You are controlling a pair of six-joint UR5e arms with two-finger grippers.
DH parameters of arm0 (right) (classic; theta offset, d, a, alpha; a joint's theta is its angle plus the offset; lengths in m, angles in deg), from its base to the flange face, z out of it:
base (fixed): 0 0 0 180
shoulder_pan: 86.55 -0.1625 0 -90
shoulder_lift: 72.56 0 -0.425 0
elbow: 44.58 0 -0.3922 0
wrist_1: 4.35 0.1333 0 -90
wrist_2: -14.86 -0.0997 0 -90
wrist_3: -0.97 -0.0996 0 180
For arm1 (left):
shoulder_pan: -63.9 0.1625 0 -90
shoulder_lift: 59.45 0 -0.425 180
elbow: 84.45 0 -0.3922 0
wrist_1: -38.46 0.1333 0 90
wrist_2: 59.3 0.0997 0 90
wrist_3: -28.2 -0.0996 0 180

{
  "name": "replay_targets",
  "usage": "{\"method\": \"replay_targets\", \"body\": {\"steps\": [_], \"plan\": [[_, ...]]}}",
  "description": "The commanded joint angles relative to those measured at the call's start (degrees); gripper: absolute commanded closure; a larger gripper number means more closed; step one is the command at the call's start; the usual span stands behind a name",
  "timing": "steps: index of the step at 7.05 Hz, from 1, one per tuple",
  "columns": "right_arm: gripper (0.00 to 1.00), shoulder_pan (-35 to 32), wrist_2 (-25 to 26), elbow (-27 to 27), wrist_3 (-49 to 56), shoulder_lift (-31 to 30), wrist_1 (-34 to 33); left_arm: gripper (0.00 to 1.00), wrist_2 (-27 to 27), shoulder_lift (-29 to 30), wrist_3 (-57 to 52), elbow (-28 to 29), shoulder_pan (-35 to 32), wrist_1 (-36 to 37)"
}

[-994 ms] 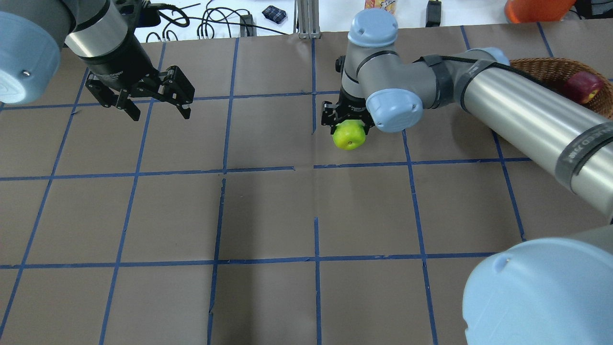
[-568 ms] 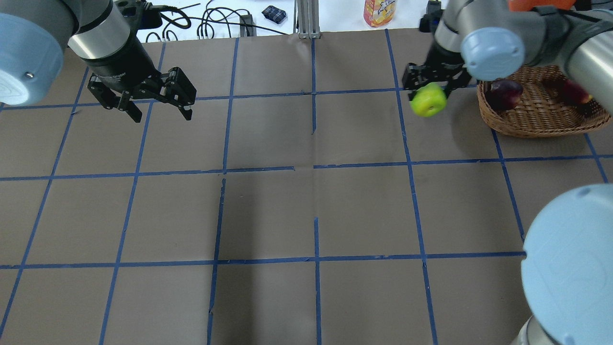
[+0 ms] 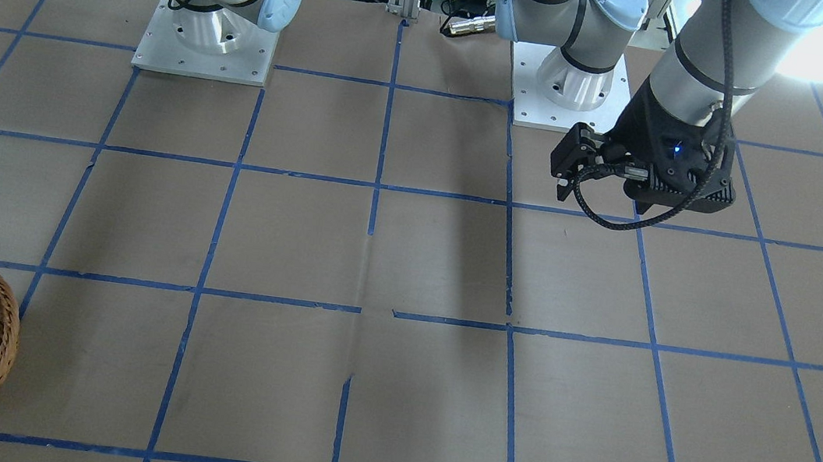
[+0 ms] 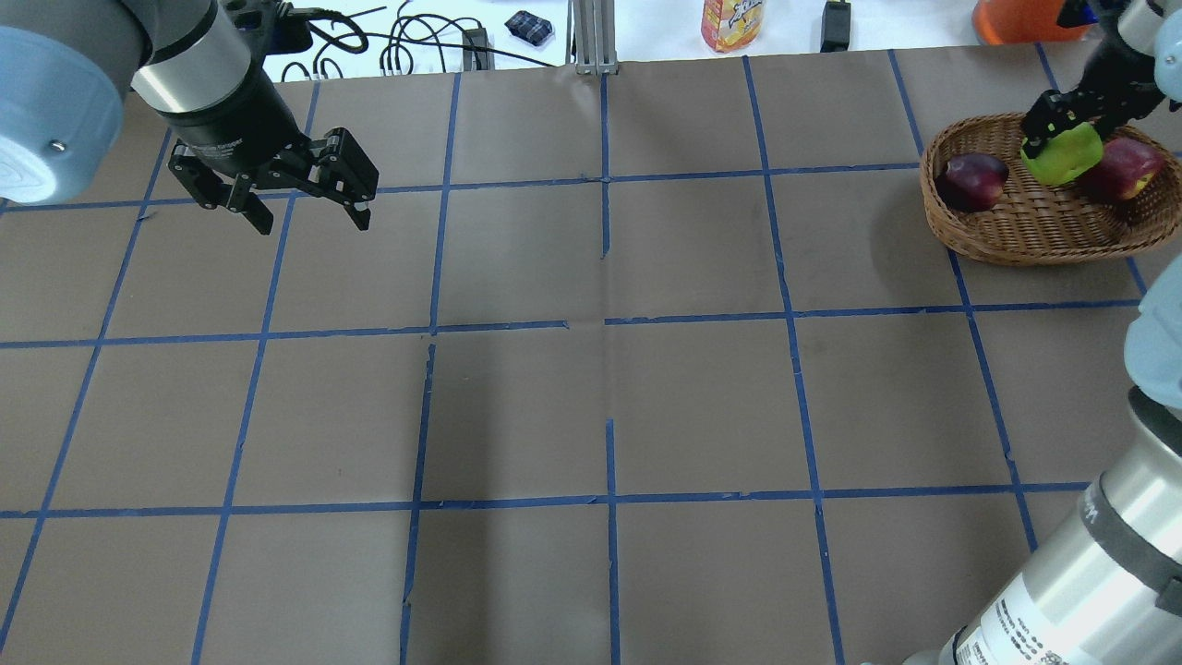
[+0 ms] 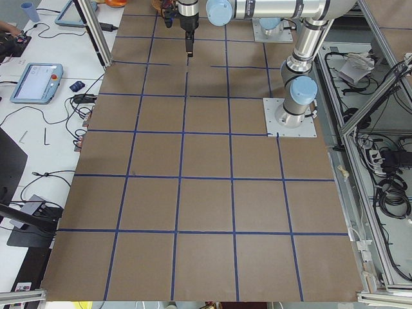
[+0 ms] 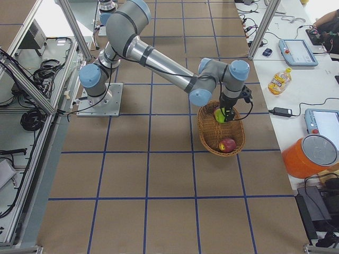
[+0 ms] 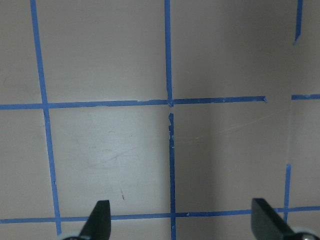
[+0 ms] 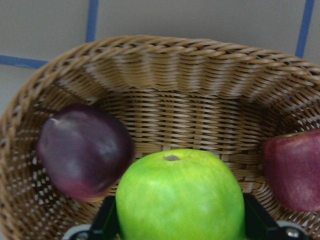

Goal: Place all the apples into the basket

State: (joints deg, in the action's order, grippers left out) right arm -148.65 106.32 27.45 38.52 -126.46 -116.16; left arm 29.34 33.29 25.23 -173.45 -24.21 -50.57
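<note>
— Two apples down in the basket [image 4: 1034, 235], far right of the table [image 4: 591, 388]: purple apple [image 4: 971, 180] at its left end, red apple [image 4: 1122, 168] at its right.
— And the green apple [image 4: 1062, 159]?
— Pinched between the fingers [image 8: 106, 220] of the right gripper [image 8: 181, 222], hanging above the middle of the basket, between the other two. Touching the weave or not: cannot tell.
— Left gripper [image 4: 311, 220]?
— Spread wide, holding nothing, hovering over the table at the far left, well apart from the basket.

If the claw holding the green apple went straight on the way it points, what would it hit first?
Probably the woven floor of the basket, between the purple apple and the red apple.
</note>
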Motion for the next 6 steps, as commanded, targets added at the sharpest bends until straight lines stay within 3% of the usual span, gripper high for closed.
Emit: {"method": "replay_targets", "body": {"steps": [1, 3, 4, 6], "plan": [[0.01, 1.9, -0.1, -0.7, 6.0, 2.0, -0.3, 0.0, 0.1, -0.3, 0.0, -0.8, 0.0, 0.7], [0.0, 1.4, -0.9, -2.0, 6.3, 0.6, 4.2, 0.0, 0.1, -0.3, -0.1, -0.7, 0.0, 0.6], [0.0, 1.3, -6.9, -2.2, 7.0, -2.6, 7.5, 0.0, 0.2, -0.4, 0.0, -0.8, 0.0, 0.6], [0.0, -2.1, -7.0, -1.9, 4.5, -10.3, 15.5, 0.0, 0.0, -0.4, 0.1, 0.2, -0.1, 0.5]]}}
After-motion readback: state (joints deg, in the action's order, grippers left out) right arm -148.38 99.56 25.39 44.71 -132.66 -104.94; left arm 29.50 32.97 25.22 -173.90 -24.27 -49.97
